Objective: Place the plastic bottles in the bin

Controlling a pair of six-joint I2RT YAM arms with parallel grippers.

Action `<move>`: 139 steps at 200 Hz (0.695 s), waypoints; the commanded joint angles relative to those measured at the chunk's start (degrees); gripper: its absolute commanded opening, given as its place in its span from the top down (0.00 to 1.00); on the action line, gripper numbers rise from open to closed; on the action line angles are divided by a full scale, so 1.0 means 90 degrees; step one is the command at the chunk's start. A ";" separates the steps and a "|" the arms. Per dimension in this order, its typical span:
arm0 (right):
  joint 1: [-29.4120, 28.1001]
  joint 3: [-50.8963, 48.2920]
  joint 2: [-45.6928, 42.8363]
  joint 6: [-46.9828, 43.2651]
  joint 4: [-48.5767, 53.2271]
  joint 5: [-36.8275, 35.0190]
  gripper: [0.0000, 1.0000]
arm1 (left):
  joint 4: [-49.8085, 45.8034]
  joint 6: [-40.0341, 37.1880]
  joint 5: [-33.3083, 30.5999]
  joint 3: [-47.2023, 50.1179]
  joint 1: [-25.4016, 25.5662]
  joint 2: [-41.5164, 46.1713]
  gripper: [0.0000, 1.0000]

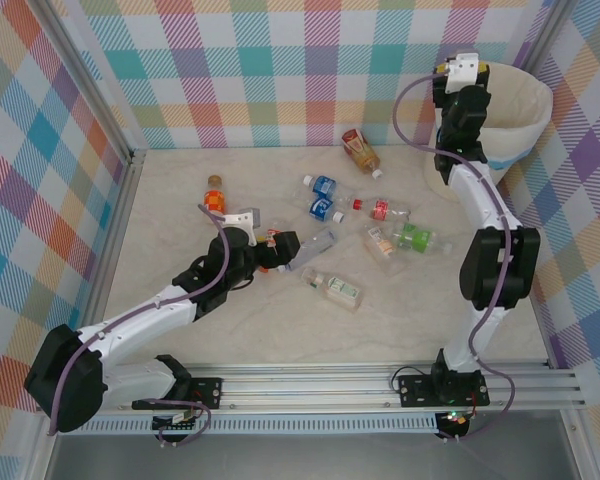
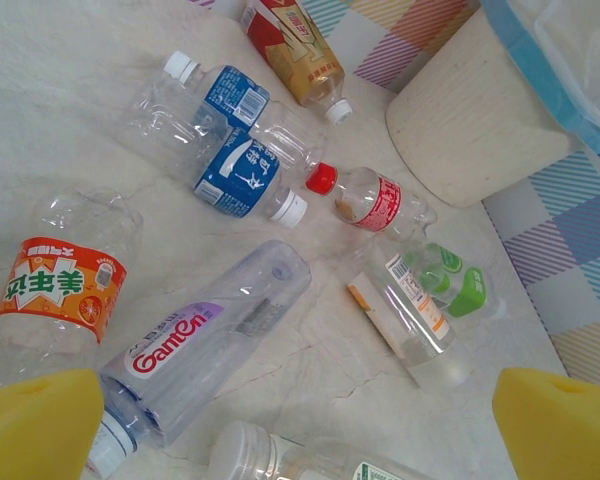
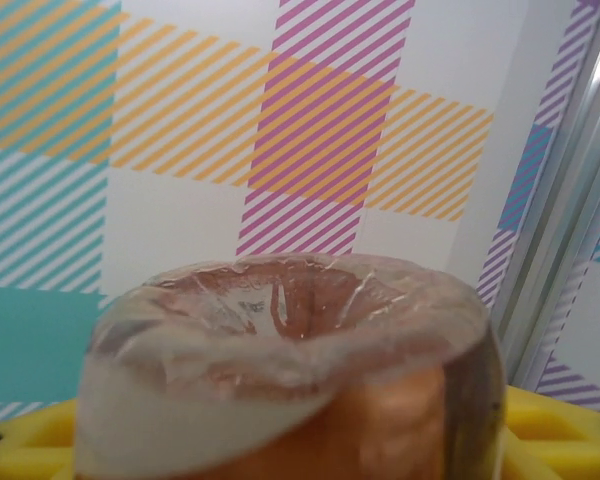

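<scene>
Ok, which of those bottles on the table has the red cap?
The small clear bottle with the red label, lying on its side just right of the two blue-labelled bottles. Their caps are white, and so is the brown bottle's.

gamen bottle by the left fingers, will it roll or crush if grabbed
Likely to roll: the Gamen bottle lies on its side on the smooth table. It looks clear and empty, so probably light and may dent between the fingers. Its slick plastic might slip.
</scene>
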State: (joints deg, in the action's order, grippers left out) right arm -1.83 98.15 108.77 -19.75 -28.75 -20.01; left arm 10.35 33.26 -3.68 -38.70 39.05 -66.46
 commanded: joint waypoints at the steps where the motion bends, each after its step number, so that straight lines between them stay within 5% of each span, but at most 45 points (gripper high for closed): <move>1: 0.0034 0.0590 0.0110 -0.0932 -0.0356 -0.0279 0.38 | 0.0177 0.0211 -0.0094 0.0122 0.0075 0.0132 0.00; 61: 0.0239 0.0844 -0.0371 0.0615 0.0644 0.0505 0.38 | 0.0272 0.0386 -0.0088 0.0159 0.0075 0.0022 0.00; 105: 0.0373 0.0870 -0.0051 0.0189 0.0363 0.0110 0.40 | 0.0315 0.0355 -0.0028 0.0170 0.0075 -0.0078 0.00; 139: 0.0279 0.0001 0.0012 -0.0459 -0.1096 0.0053 0.40 | 0.0325 0.0376 -0.0071 0.0260 0.0075 -0.0054 0.00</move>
State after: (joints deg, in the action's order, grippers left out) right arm 1.23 103.59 108.49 -18.24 -26.55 -19.07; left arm 11.09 36.32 -3.97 -37.56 39.05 -67.00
